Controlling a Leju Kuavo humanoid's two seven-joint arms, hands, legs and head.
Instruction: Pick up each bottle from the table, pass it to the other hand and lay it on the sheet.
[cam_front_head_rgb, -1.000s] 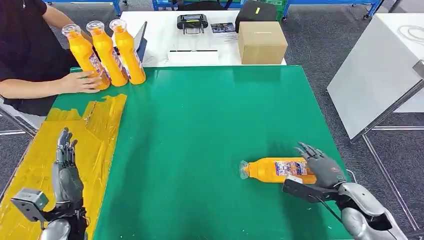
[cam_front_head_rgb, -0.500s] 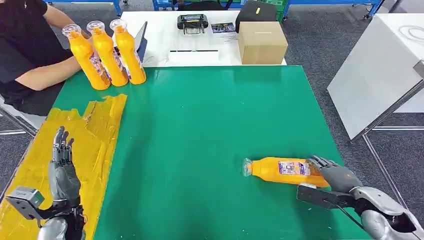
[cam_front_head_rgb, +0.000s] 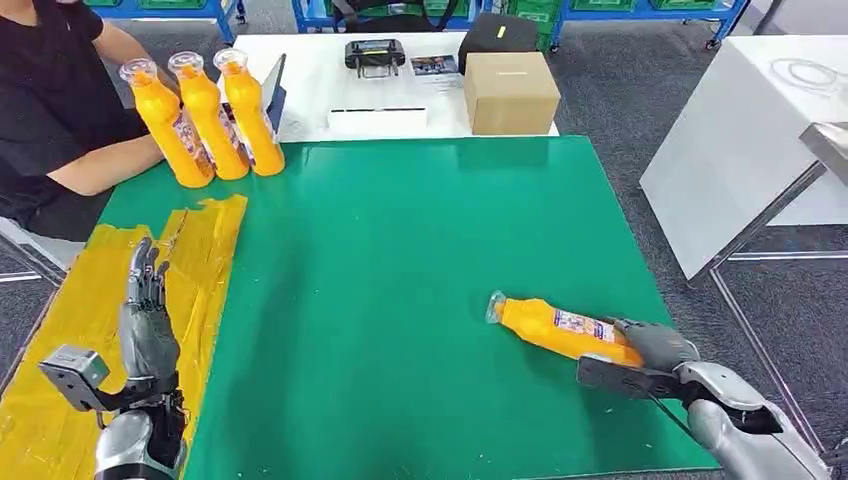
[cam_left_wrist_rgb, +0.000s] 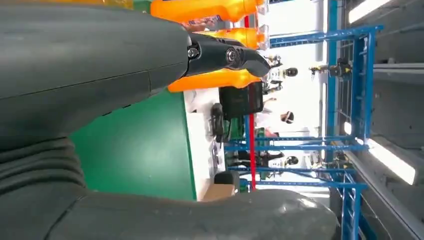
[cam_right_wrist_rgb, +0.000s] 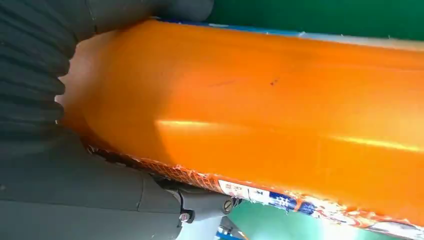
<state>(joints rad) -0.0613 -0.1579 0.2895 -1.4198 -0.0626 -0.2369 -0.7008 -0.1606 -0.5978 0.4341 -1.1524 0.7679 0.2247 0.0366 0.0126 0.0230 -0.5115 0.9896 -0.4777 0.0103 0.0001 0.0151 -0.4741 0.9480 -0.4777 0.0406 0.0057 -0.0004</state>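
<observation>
Orange bottle (cam_front_head_rgb: 558, 330) is seen lying on its side on the green surface (cam_front_head_rgb: 400, 260), near the right front corner, cap end pointed toward the middle. Its base end is gripped by the right robot hand (cam_front_head_rgb: 655, 345), fingers wrapped around the body; in the right wrist view the bottle (cam_right_wrist_rgb: 260, 125) is pressed close against the palm. The left robot hand (cam_front_head_rgb: 148, 325) is held upright over the yellow sheet (cam_front_head_rgb: 60, 330), fingers straight and apart, nothing held. The sheet is spread along the left side of the surface. Three more orange bottles (cam_front_head_rgb: 205, 120) are stood upright in a row at the far left corner, touching one another. A person's forearm (cam_front_head_rgb: 100, 165) is rested just beside them. A cardboard box (cam_front_head_rgb: 510, 92) is noted on the white table (cam_front_head_rgb: 320, 80) behind.
</observation>
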